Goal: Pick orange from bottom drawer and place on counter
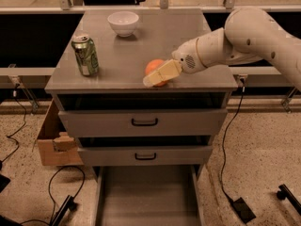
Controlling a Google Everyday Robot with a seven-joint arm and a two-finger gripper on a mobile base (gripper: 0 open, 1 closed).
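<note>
Orange sits on the tabletop, right of the soda can, gripper against it; can't tell if the jaws grip it. Sloppy release or nudge probably rolls it off the front edge.

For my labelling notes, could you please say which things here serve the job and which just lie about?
Job: orange, claw at it at the front of the counter, open bottom drawer.
Lying about: green can, white bowl, cardboard box on the floor.
</note>
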